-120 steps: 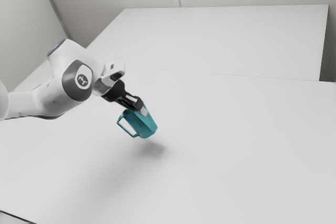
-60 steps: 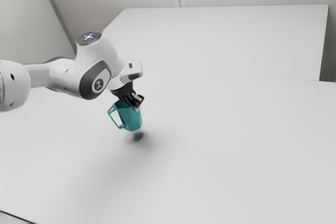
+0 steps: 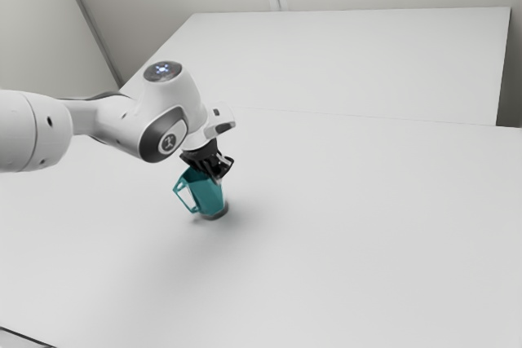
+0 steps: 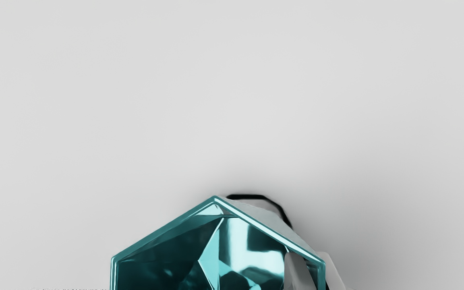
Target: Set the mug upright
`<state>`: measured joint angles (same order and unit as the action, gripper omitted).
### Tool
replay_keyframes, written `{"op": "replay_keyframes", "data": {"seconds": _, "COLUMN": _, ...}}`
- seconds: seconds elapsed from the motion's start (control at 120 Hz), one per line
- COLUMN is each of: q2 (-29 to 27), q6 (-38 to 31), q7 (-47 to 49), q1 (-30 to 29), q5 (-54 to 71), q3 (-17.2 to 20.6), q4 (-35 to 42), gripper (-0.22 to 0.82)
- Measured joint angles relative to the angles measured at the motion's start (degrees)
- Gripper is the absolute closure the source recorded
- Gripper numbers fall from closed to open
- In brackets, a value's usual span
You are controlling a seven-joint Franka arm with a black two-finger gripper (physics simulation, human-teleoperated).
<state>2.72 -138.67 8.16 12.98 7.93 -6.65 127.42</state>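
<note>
My gripper points down at the rim of the teal mug, whose opening is up, body slightly tilted and handle toward the exterior view's left. A dark shadow lies right at the mug's base; whether it touches the table I cannot tell. In the wrist view, the faceted mug shows its inside to the camera. The gripper has one finger inside the mug and the other outside, shut on the wall between them.
The white table extends around the mug. Beyond it stands another white surface, with pale walls behind. A dark-edged corner shows at the exterior view's lower left.
Over the last second, my hand has turned from a slant to more upright, bringing the held mug closer to upright. Since half a second ago, the mug has gone lower, with its shadow now at its base.
</note>
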Motion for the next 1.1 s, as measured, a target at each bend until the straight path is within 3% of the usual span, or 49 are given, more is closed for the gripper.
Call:
{"op": "replay_keyframes", "data": {"seconds": 0.292, "q2": 1.57, "q6": -1.29, "q7": 4.21, "q1": -0.51, "q5": 0.04, "q3": -0.08, "q4": -0.03, "gripper": 0.77}}
{"op": "replay_keyframes", "data": {"seconds": 0.567, "q2": 1.58, "q6": -1.77, "q7": 6.1, "q1": -0.47, "q5": -0.33, "q3": -0.03, "q4": -0.04, "gripper": 0.28}}
{"op": "replay_keyframes", "data": {"seconds": 0.833, "q2": -2.22, "q6": -1.23, "q7": 7.26, "q1": -0.08, "q5": -0.37, "q3": -0.03, "q4": -0.14, "gripper": 0.1}}
{"op": "replay_keyframes", "data": {"seconds": 0.933, "q2": -4.87, "q6": 2.9, "q7": 7.48, "q1": 0.21, "q5": -0.84, "q3": 0.0, "q4": -4.28, "gripper": 0.07}}
{"op": "replay_keyframes", "data": {"seconds": 1.1, "q2": -5.37, "q6": 16.28, "q7": 6.65, "q1": -1.7, "q5": -4.94, "q3": 0.09, "q4": -17.56, "gripper": 0.04}}
